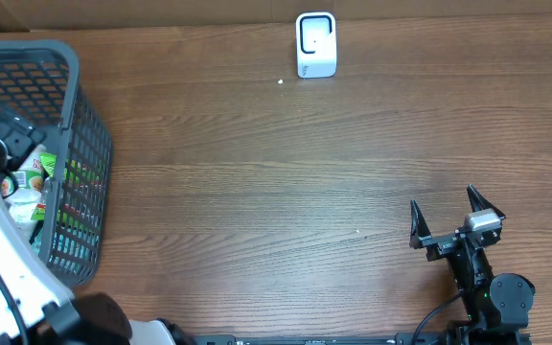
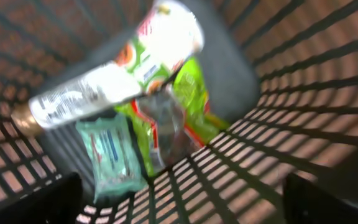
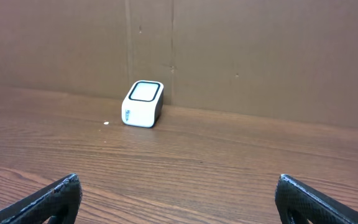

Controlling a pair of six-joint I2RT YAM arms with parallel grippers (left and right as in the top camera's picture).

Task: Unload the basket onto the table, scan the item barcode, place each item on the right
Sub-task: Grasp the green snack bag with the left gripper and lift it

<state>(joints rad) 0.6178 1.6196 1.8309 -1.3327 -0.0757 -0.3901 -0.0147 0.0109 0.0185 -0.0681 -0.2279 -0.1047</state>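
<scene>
Open tabletop (image 1: 257, 211) stretches between left-edge mesh basket (image 1: 73, 91) and far-edge scanner (image 1: 315, 44). Blurred white-green bottle (image 2: 123, 68) lies inside. Left end effector (image 2: 185, 202) and right end effector (image 1: 444, 201) both gape wide.

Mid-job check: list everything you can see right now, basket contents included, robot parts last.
table: one, brown wood, under everything
cardboard wall: one, brown, behind the table's far edge
scanner: one, white with a dark top rim, far edge, near centre
speck: one, white, on the table near the scanner
basket: one, grey mesh, left end of the table
bottle: one, white with a green and orange label, lying on top in the basket, blurred
green packet: at least one, bright green, under the bottle
teal pack: one, pale teal, beside the green packet
left gripper: one, black, open, over the basket contents, empty
right gripper: one, black, open, near right, facing the scanner, empty
</scene>
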